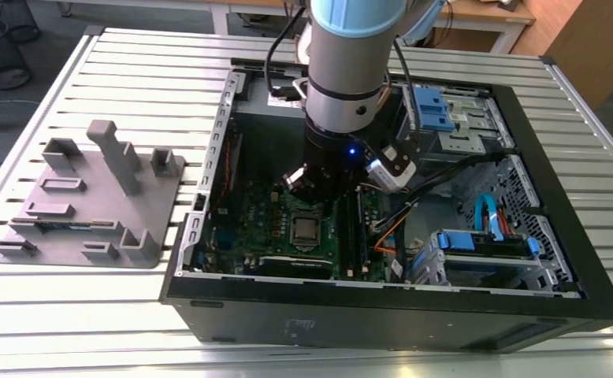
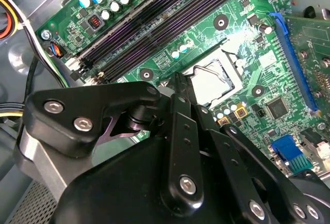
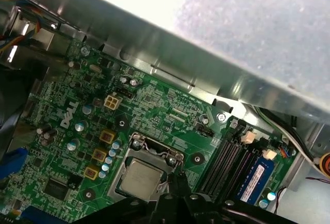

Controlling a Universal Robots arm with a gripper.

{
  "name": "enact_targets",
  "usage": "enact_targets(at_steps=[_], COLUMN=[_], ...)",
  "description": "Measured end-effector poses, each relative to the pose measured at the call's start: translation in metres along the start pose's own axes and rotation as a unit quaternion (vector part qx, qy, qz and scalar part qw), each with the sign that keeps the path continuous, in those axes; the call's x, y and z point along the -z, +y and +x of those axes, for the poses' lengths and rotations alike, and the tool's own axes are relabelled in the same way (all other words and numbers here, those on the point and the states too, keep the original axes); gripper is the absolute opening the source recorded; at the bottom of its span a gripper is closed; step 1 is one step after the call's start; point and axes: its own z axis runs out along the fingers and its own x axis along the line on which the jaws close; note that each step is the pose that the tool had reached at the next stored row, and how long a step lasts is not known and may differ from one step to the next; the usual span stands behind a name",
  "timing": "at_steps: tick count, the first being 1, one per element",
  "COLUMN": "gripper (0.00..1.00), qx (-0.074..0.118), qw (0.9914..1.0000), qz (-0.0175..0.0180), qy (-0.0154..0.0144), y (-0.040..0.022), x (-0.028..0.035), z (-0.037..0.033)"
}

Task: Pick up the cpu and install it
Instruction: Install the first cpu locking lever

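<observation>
The cpu (image 3: 138, 178) is a small silver square lying flat inside the metal-framed socket (image 3: 135, 146) of the green circuit board (image 3: 77, 105). It shows again as the cpu (image 2: 212, 83) in the second wrist view and as the cpu (image 1: 306, 229) in the exterior view. My gripper (image 1: 306, 191) hangs low inside the open computer case (image 1: 391, 311), just above the board. Its fingertips (image 2: 178, 81) are drawn together to one narrow tip at the socket's edge, next to the cpu, with nothing held between them. The same dark tip of the gripper (image 3: 178, 181) shows in the first wrist view beside the socket frame.
A grey plastic holder (image 1: 86, 205) stands on the slatted table at the exterior view's left. Memory slots (image 2: 154, 22) run beside the socket. Drive cages with blue parts (image 1: 438, 110) and loose cables (image 1: 391, 228) fill the case's right side. Case walls surround the board.
</observation>
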Motion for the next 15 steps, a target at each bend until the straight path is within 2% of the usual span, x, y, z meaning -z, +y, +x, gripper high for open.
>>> enact_targets(at_steps=[5, 15], gripper=[0.11, 0.11], qx=[-0.012, -0.014], qw=[0.99992, 0.99990], qz=[0.0007, 0.0007], qy=[0.0012, 0.0014], y=[-0.0006, -0.0007], x=[-0.0011, -0.0011], z=[0.0003, 0.0003])
